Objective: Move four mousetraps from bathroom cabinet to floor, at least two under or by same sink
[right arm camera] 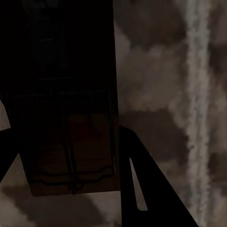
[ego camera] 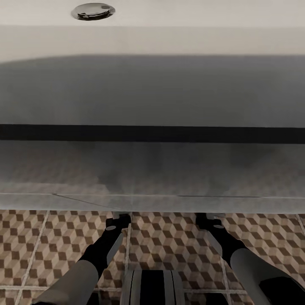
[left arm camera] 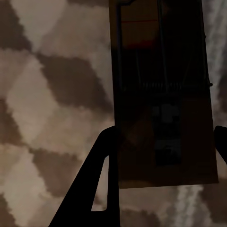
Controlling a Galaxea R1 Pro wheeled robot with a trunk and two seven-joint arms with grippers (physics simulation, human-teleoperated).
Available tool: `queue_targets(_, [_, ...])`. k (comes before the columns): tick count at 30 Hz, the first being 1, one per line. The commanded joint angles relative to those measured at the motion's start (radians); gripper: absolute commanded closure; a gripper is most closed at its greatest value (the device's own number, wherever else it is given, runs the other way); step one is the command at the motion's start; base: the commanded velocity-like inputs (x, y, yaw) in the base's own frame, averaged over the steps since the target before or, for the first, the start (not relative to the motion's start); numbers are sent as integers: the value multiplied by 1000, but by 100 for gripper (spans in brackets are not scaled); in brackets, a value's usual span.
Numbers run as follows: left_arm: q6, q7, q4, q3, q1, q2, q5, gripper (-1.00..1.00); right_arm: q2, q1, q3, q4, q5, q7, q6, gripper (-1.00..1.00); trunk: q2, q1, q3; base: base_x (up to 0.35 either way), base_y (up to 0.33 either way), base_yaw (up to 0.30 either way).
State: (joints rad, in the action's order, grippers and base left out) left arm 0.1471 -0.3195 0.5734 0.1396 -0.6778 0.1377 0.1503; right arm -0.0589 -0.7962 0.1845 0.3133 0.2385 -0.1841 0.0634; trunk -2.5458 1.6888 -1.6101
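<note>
A dark brown mousetrap (left arm camera: 161,94) with pale wire parts lies between the fingers (left arm camera: 101,165) of my left gripper (left arm camera: 163,142), which is shut on its sides just above the cube-pattern bathroom floor (left arm camera: 52,94). My right gripper (right arm camera: 64,142) is shut on a second mousetrap (right arm camera: 66,94) in the same way, over the tiles (right arm camera: 156,71). In the head view both grippers, left (ego camera: 117,221) and right (ego camera: 207,220), reach low to the floor (ego camera: 169,241) at the foot of the white bathroom sink (ego camera: 152,40). The cabinet is in view.
The sink's chrome drain (ego camera: 93,10) shows at the top. Below the basin runs a dark gap, then the glossy white vanity front (ego camera: 152,169), close ahead of both arms. My own base (ego camera: 152,288) stands on the tiles between the arms.
</note>
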Motion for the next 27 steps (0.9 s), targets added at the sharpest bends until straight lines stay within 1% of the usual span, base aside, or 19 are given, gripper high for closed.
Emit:
queue_targets(1, [5, -10, 2, 7, 0, -1, 9, 100, -1, 0, 9, 3, 12, -8, 6, 100, 0, 0, -1, 0, 0, 0])
queue_targets(15, [5, -11, 2, 6, 0, 0, 9, 100, 1, 0, 9, 4, 12, -9, 4, 100, 0, 0, -1, 1, 0, 0])
queue_targets(22, [15, -11, 3, 8, 0, -1, 9, 100, 0, 0, 9, 4, 12, -9, 4, 100, 0, 0, -1, 101, 0, 0])
queue_targets(27, [18, -10, 9, 7, 0, -1, 9, 100, -1, 0, 9, 4, 12, -9, 4, 100, 0, 0, -1, 30, 0, 0])
